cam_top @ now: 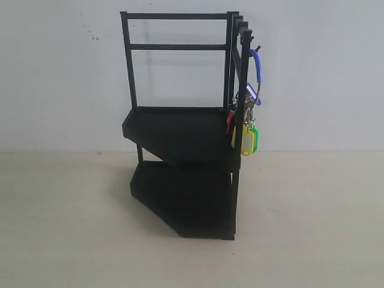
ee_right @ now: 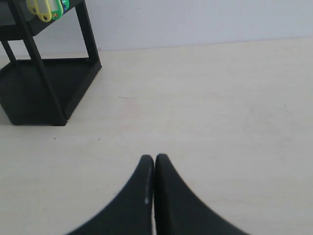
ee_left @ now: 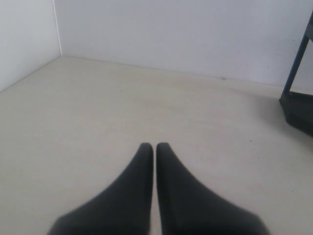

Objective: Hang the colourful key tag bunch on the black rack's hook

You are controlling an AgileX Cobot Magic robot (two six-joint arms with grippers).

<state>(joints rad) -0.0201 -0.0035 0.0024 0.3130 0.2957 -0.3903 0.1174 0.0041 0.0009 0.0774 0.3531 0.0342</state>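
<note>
The black rack stands on the table in the exterior view. The colourful key tag bunch hangs by its blue loop from the hook at the top of the rack's front upright, tags dangling beside the upper tray. No gripper shows in the exterior view. My left gripper is shut with nothing between its fingers, above bare table, the rack's base off to one side. My right gripper is also shut and holds nothing; the rack's lower tray and the yellow and green tags appear beyond it.
A plain pale wall rises behind the table. In the left wrist view a wall corner meets the table edge. The tabletop is light beige around the rack.
</note>
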